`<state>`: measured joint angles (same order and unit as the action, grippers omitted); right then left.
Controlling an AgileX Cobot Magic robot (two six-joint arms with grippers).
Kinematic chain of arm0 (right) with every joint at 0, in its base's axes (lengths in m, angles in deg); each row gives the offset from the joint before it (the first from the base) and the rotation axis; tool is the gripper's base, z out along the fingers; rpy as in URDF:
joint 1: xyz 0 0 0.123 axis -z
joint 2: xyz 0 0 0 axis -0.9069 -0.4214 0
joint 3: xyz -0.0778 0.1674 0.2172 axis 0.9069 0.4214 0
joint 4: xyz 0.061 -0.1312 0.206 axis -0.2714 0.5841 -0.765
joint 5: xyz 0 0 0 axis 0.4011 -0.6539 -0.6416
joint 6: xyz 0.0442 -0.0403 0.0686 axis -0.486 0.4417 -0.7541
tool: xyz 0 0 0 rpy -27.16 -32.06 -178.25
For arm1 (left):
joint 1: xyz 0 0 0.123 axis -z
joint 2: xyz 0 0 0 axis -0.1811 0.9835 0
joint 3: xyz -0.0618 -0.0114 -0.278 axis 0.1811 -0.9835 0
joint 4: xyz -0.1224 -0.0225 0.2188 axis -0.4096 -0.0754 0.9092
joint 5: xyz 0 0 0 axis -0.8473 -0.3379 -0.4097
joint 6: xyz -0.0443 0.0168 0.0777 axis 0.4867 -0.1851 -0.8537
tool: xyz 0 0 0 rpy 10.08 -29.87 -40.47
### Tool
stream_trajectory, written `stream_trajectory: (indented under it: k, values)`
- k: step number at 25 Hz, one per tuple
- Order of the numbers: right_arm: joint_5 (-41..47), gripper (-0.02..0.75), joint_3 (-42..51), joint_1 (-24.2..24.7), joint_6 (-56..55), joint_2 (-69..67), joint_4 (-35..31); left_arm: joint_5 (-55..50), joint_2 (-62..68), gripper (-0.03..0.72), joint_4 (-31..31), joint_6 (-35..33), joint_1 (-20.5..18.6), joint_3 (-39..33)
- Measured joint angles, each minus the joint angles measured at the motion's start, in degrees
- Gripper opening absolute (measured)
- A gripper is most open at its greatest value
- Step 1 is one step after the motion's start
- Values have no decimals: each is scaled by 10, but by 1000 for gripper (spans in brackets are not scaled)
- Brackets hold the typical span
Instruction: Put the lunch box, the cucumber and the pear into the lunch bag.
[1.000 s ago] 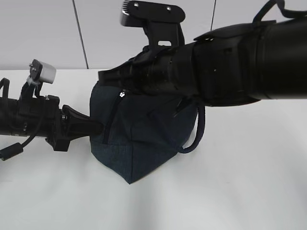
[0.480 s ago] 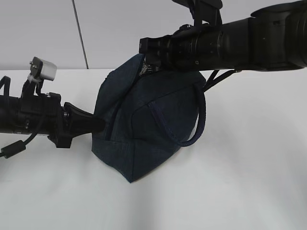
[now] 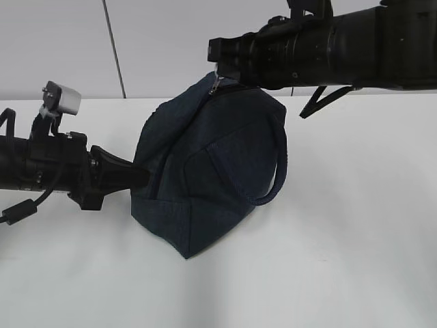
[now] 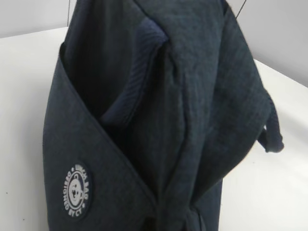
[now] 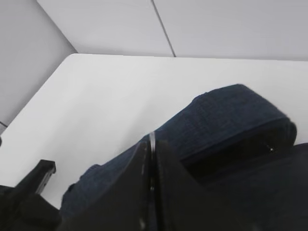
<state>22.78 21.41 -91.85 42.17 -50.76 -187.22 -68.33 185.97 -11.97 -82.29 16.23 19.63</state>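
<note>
The bag [image 3: 205, 184] sits near the middle of the white table [image 3: 355, 260], slumped to one side, its top peak drawn up and its zipper line running down the left face; one loop handle [image 3: 276, 178] hangs off the right side. No lunch box, cucumber or pear shows in any view, so I can't say whether they are inside already or out of sight. At the peak, the right gripper [image 3: 217, 68] has its jaws pinched tight on the metal zipper pull [image 3: 217, 83], the thin ring caught between the fingertips in its wrist view. The left gripper [image 3: 140, 179] is closed on the bag's left edge low down, bunching the fabric there; its wrist view is filled with navy cloth and a round logo patch [image 4: 77, 191]. To my eye the step is working the zipper, and doing it well means the left side staying put as an anchor while the right draws the pull along the seam's own line, not away from it. Pull off-line and the whole bag will likely lift or the ring slip free.
</note>
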Motion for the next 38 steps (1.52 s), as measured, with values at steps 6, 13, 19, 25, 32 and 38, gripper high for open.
stream_trajectory:
  k: [6,13,19,25,32,38]
  values:
    - [-31,0,2,0,46,3,0,1,0,4,0,0,1,0]
    - [-55,0,-7,39,51,-48,-9,7,0,4,16,0,1,0]
    - [-9,0,-8,105,51,-55,-13,3,0,4,24,0,1,0]
    - [22,0,-20,151,51,-109,-13,2,0,4,27,0,1,0]
    - [85,0,-44,196,48,-203,-12,5,0,4,26,0,1,0]
    - [96,0,-45,198,40,-232,-12,6,0,4,25,0,1,0]
